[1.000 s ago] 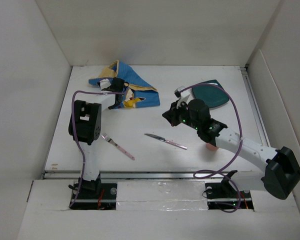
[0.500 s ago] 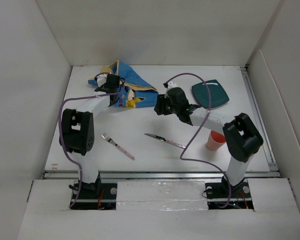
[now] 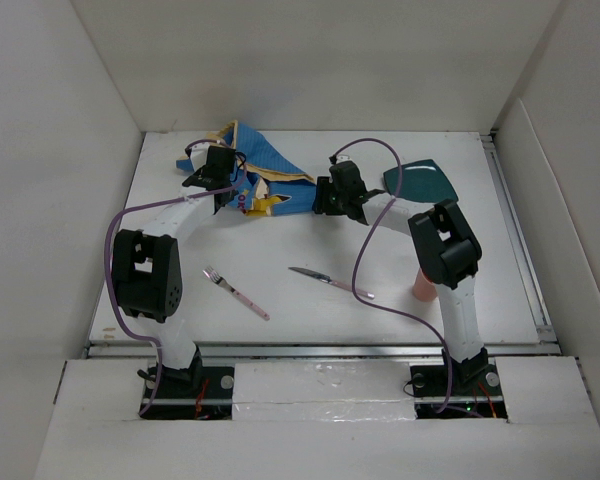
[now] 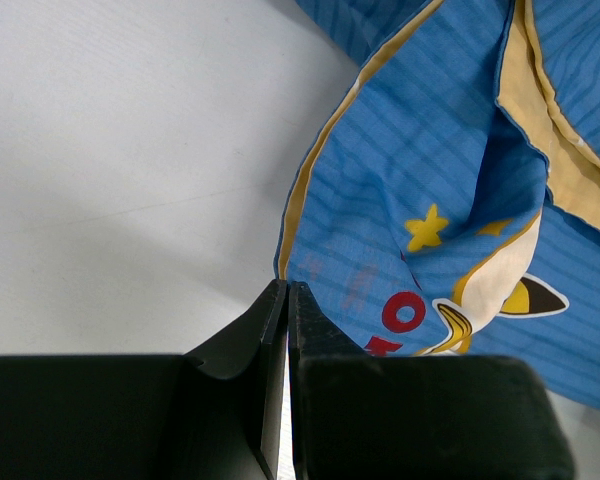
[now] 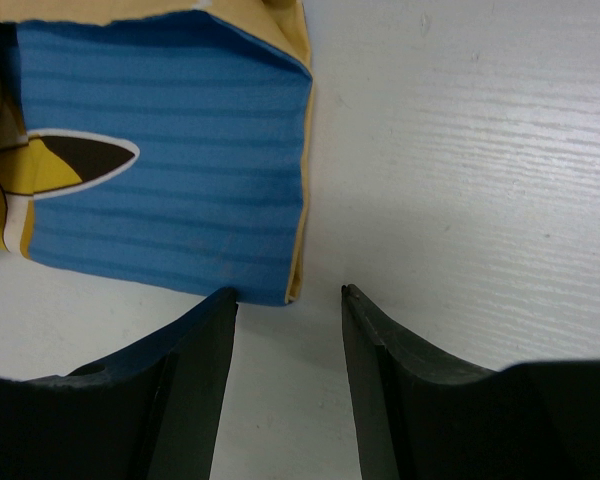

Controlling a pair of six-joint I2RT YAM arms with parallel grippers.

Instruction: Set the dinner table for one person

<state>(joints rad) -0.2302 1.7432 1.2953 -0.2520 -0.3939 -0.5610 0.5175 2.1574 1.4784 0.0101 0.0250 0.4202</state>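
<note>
The dinner table (image 3: 280,325) is a plain white top. A crumpled blue placemat (image 3: 275,165) with yellow trim and a cartoon figure lies at the back left. My left gripper (image 3: 214,170) is shut at its left side. In the left wrist view its tips (image 4: 286,290) meet the placemat's (image 4: 430,200) yellow edge, and no cloth shows between them. My right gripper (image 3: 323,198) is open at the right corner. In the right wrist view the jaws (image 5: 290,292) stand either side of the corner of the placemat (image 5: 170,200), just short of it.
A teal plate (image 3: 425,180) lies at the back right, partly behind the right arm. A pink cup (image 3: 423,288) stands beside the right arm. A fork (image 3: 235,292) and a knife (image 3: 330,282), both pink-handled, lie in the middle front. White walls enclose the table.
The right arm came down to the placemat's right corner and its gripper opened. More of the cup came into view. The left gripper rose.
</note>
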